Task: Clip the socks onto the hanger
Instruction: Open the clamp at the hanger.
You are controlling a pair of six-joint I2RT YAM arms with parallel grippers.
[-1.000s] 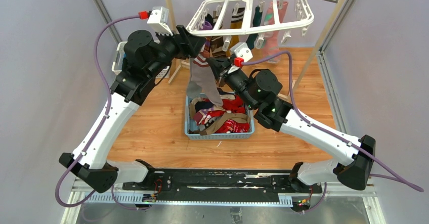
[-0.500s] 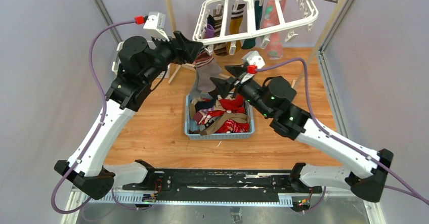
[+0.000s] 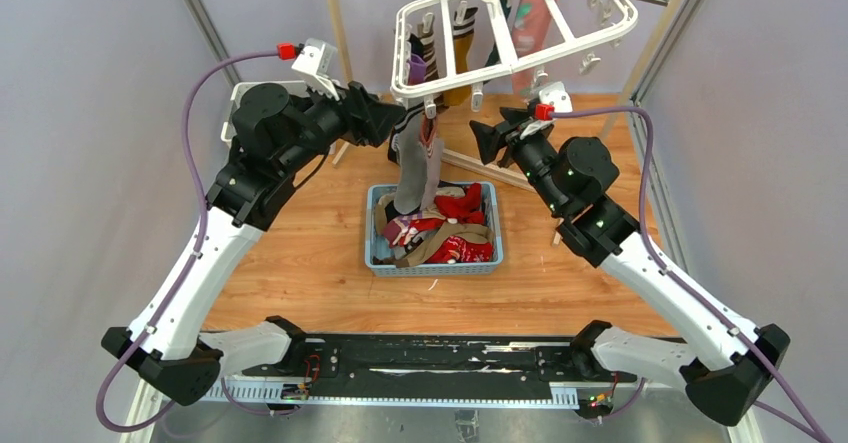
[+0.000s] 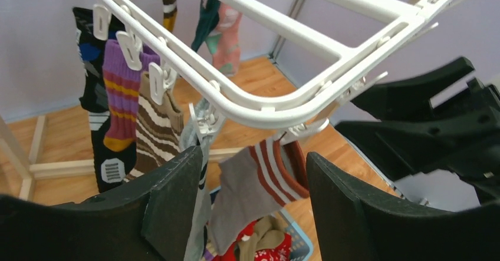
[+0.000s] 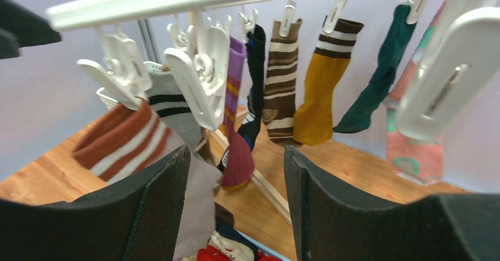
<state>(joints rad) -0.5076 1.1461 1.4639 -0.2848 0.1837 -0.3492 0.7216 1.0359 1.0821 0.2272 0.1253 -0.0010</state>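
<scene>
The white hanger (image 3: 510,35) hangs tilted from the rail, with several socks clipped along it: purple (image 5: 234,78), brown striped (image 5: 279,84), mustard (image 5: 321,90), green (image 5: 380,78). A grey sock with a red-and-white cuff (image 3: 414,163) dangles from a corner clip (image 4: 298,132) over the basket. My left gripper (image 3: 397,126) is open just left of that sock, and the cuff (image 4: 277,167) shows between its fingers untouched. My right gripper (image 3: 479,141) stands open to the sock's right, apart from it. More socks (image 3: 445,225) lie heaped in the basket.
A blue basket (image 3: 432,267) sits on the wooden floor below the hanger. The wooden rack's upright (image 3: 335,23) and foot bar (image 3: 500,170) stand behind it. A white lattice basket (image 3: 240,103) is behind the left arm. Grey walls close both sides.
My right gripper has opened and drawn back to the right, away from the grey sock. The sock now hangs straight from its clip, and the hanger has swung to a steeper tilt.
</scene>
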